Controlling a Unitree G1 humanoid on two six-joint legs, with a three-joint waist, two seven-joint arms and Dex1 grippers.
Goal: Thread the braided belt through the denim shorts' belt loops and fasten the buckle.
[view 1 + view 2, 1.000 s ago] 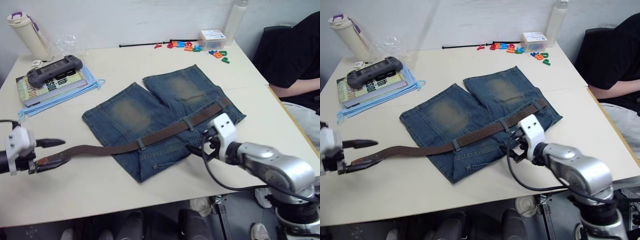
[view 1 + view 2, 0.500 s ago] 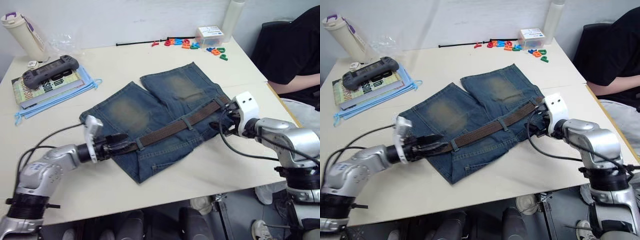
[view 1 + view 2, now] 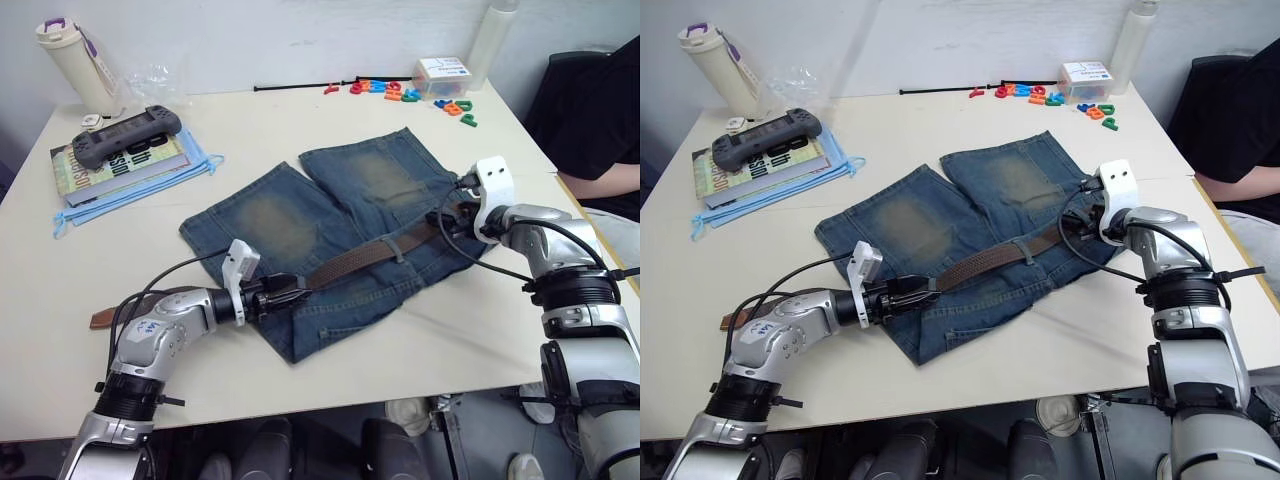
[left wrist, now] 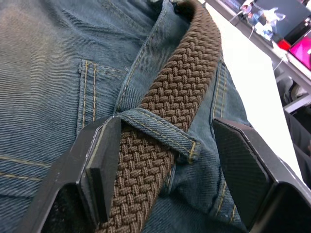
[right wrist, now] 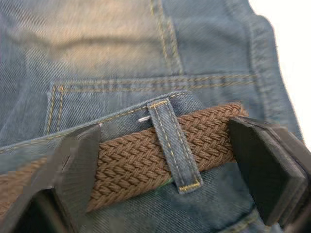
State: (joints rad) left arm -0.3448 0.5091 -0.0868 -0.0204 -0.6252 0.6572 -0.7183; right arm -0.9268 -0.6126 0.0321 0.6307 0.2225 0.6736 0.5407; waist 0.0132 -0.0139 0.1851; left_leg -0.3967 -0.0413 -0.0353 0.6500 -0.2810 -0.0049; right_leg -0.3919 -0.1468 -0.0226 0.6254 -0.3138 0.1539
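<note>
The denim shorts (image 3: 330,215) lie flat mid-table. The braided belt (image 3: 360,258) runs along their waistband under a belt loop (image 3: 399,247); its tan tip (image 3: 103,319) rests on the table to the left. The buckle is out of view. My left gripper (image 3: 292,296) stands open at the waistband's left end, fingers (image 4: 99,162) either side of the belt (image 4: 182,90) and a belt loop (image 4: 163,132). My right gripper (image 3: 446,218) is open at the waistband's right end, fingers (image 5: 80,165) straddling the belt (image 5: 124,162) and another loop (image 5: 172,145).
Books with a game controller (image 3: 125,136) and blue masks lie at the back left beside a bottle (image 3: 76,62). Coloured letters (image 3: 385,90) and a small box (image 3: 444,72) sit at the back. A person in black (image 3: 600,125) sits at the right edge.
My left gripper let go of the belt's tip and moved right to the waistband's left end. My right gripper moved up to the waistband's right end. The camera shifted.
</note>
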